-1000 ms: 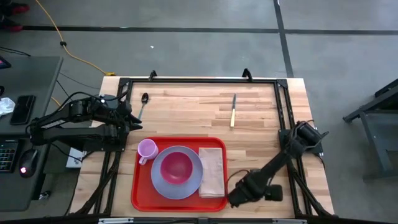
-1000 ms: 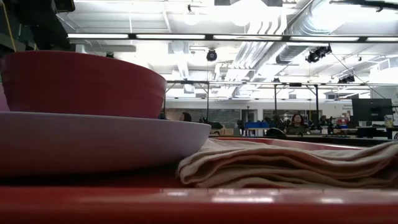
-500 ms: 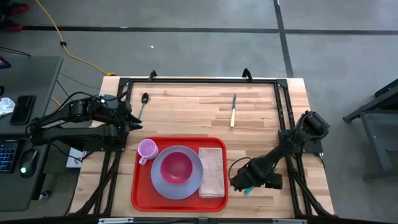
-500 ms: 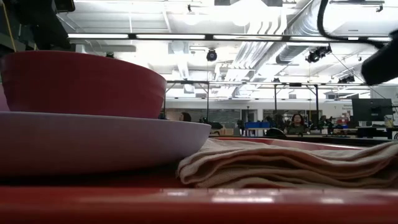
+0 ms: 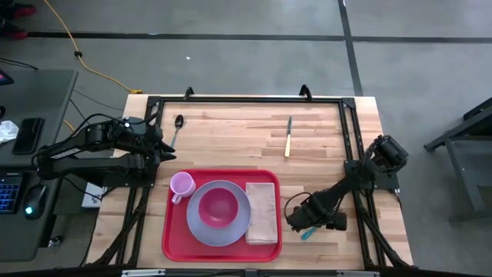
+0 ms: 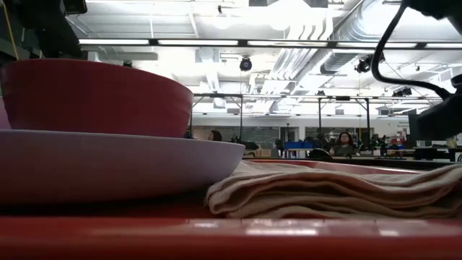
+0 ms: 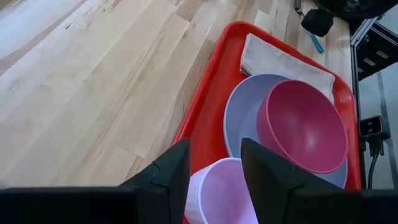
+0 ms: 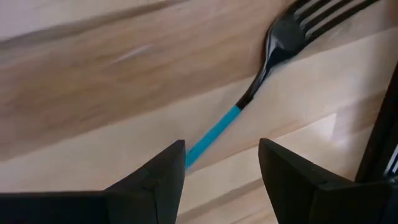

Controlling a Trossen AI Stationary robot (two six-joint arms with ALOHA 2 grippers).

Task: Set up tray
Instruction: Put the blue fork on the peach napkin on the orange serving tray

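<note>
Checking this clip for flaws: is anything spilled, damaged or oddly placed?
Nothing spilled or broken. The tray holds cup, plate, bowl and napkin neatly. The cutlery is scattered off it: spoon and knife at the far side, fork lying askew under the open right tool.

Low view is mostly clear, but the bowl [image 6: 94,97] and plate [image 6: 108,162] get cut off at the left edge. The fork [image 8: 273,46] loses its tine tips at the right wrist picture's edge, and its blue handle slips behind a finger.
</note>
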